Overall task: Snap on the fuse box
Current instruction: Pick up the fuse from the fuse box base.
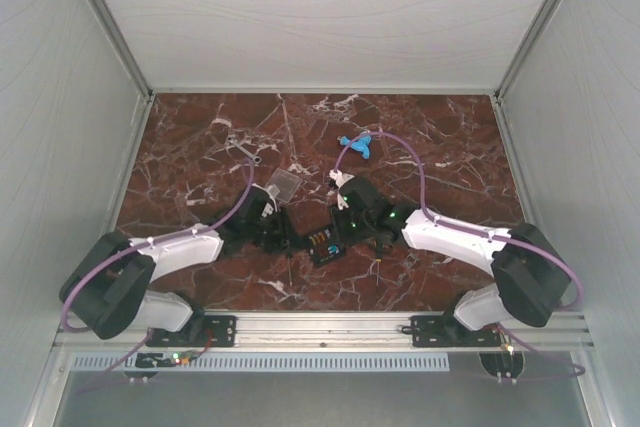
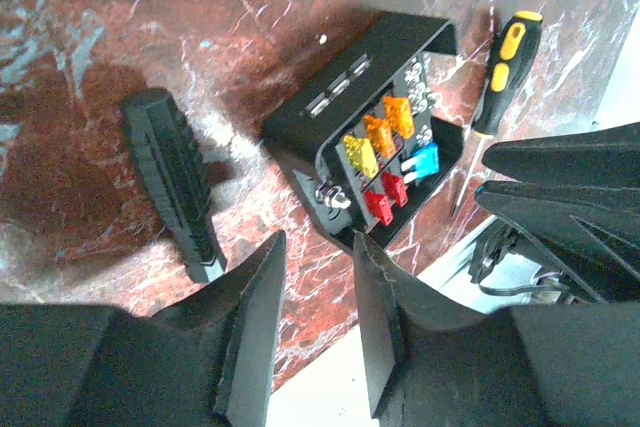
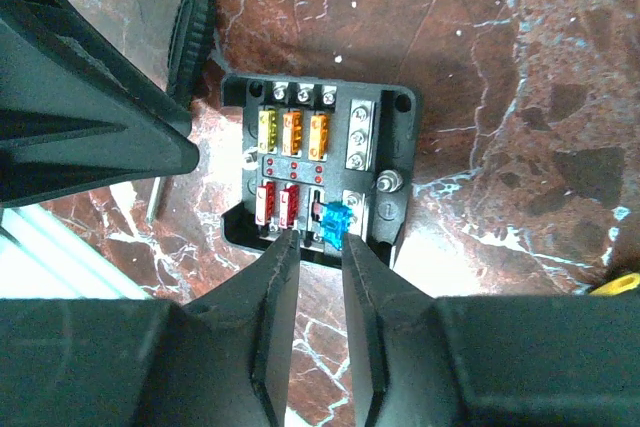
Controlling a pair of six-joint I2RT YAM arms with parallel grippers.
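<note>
The fuse box (image 1: 324,244) is a black square tray lying open on the marble between both arms. In the left wrist view the fuse box (image 2: 318,119) holds yellow, orange, red and blue fuses. Its clear lid (image 1: 284,185) lies apart, further back on the left. My left gripper (image 2: 318,245) is open with nothing between its fingers, just short of the box's near corner. My right gripper (image 3: 318,240) is open too, its tips at the near rim of the fuse box (image 3: 402,107). A blue fuse (image 3: 333,219) sits crooked in its slot just beyond them.
A blue plastic piece (image 1: 356,144) lies behind the box, and a small metal tool (image 1: 245,152) at the back left. A yellow-and-black screwdriver (image 2: 505,57) lies by the box, and a ribbed black handle (image 2: 170,182) on its other side. The cell's walls close in left and right.
</note>
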